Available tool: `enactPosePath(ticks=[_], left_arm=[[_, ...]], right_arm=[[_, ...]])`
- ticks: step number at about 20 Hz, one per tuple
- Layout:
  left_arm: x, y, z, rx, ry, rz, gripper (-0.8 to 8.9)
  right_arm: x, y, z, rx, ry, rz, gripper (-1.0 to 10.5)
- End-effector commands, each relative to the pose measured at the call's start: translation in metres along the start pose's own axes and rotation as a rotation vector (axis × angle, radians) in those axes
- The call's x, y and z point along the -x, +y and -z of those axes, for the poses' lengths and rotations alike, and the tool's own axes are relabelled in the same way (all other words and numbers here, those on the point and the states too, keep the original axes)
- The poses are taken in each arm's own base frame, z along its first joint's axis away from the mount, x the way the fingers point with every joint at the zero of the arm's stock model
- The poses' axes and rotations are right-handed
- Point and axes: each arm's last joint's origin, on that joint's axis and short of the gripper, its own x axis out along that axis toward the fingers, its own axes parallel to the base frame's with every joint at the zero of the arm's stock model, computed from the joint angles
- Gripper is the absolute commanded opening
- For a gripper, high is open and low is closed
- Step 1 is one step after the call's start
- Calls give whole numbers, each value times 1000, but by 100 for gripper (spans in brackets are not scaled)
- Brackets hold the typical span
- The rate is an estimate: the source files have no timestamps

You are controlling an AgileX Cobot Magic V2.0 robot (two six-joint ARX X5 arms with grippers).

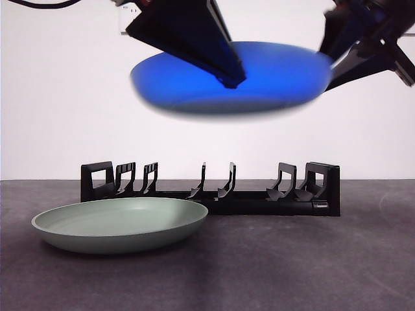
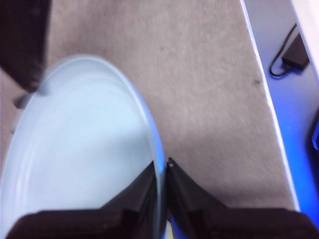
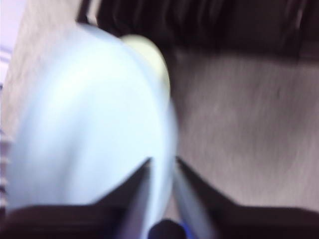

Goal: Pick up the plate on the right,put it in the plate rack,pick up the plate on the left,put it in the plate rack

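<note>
While both grippers' fingers pinched opposite rims of the blue plate [image 1: 233, 81], we judged it rigid, slick-edged.

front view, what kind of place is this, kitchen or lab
Probably a lab test bench, not a kitchen: a bare grey table before a blank white wall, holding only a plate rack and green plate, cables beside the table.

table [image 1: 311, 272]: dark grey | plate rack [image 1: 211, 191] behind | green plate [image 1: 120, 223] front-left
</note>
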Motion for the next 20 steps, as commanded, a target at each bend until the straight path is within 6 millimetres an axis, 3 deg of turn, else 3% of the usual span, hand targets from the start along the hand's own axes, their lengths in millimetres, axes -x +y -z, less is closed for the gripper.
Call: enactPosePath(ticks=[1,6,8,13,20], left_arm=[[-3,-1,2,21,13,9,-9],[-3,12,2,201,-42,-72,-9],[-2,34,9,378,-126,-176,-9],[25,107,48,870,-599,-251,-9],[45,144,89,1077,-819,-311,-9]], right_arm=[[13,6,-7,62,-113,37,524],[58,33,-21,167,-445,-10,536],[79,46,-21,209,-569,-45,535],[121,69,-5,273,-759,-24,534],[131,74,1,290,-790,-34,533]])
